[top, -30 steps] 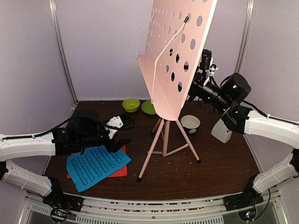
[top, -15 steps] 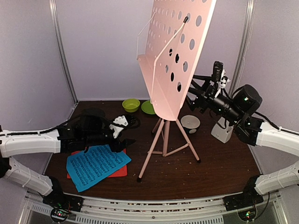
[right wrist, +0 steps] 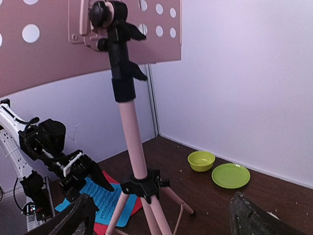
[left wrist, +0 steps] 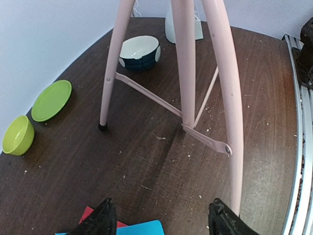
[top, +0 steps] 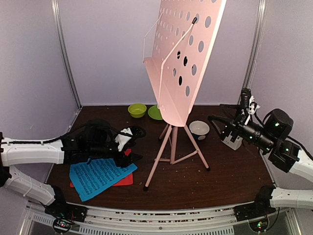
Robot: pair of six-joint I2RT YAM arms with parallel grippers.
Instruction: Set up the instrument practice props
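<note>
Pale lilac walls close in a dark wooden tabletop [top: 220,181] sprinkled with crumbs. At its centre the pink music stand [top: 185,63] stands upright on three splayed legs, its hole-dotted desk raised high and tilted back. Toward 8 o'clock the blue sheet [top: 100,176] lies flat on top of the red sheet [top: 126,180], which peeks out only at the edges. The white metronome [top: 234,142] sits at about 3 o'clock, partly hidden behind the right arm. At 12 o'clock, by the back wall, a lime bowl [top: 137,110] and a lime plate [top: 155,113] lie just beside each other. A small white bowl with a dark base [top: 199,129] rests at 1 o'clock, near one leg of the stand.

The left claw [top: 131,144] hovers over the far edge of the sheets, spread fairly wide with nothing between its fingers, pointing toward the stand's legs. The right claw [top: 218,126] hangs at 3 o'clock in front of the metronome, spread wide and empty, facing the stand's post.
</note>
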